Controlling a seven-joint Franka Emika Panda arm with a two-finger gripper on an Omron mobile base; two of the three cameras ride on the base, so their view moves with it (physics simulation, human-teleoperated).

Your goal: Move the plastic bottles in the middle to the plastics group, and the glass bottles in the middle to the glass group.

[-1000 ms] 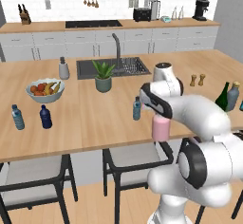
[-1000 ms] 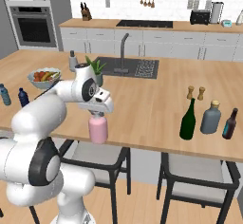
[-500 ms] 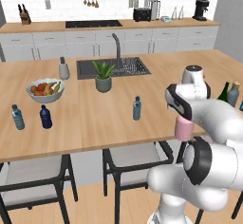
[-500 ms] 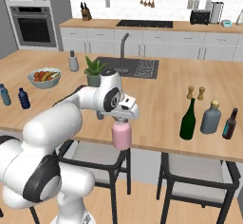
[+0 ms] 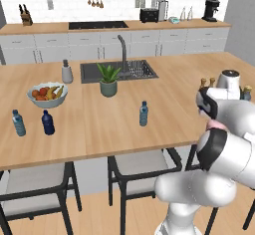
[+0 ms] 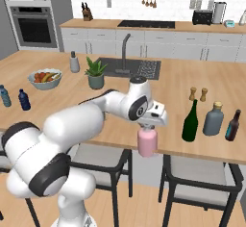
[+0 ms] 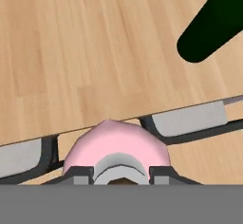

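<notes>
So the hand point(image 6: 150, 126) is gripping the pink bottle point(image 6: 147, 143) by its neck, green bottle point(image 6: 190, 121) already beside the grey-blue one point(image 6: 213, 119), water bottle point(image 5: 143, 114) untouched.

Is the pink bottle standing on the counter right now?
No, the pink bottle hangs from the gripper by its neck, out past the counter's front edge, above the chairs.

A wooden counter point(image 5: 89, 124) carries a fruit bowl point(image 5: 47, 94), a potted plant point(image 5: 108, 79), a grey dispenser point(image 5: 66, 72) and three small bottles point(image 5: 143, 113); near its right end stand a green wine bottle point(image 6: 190, 121), a grey-blue bottle point(image 6: 214, 119) and a dark bottle point(image 6: 232, 126).
</notes>
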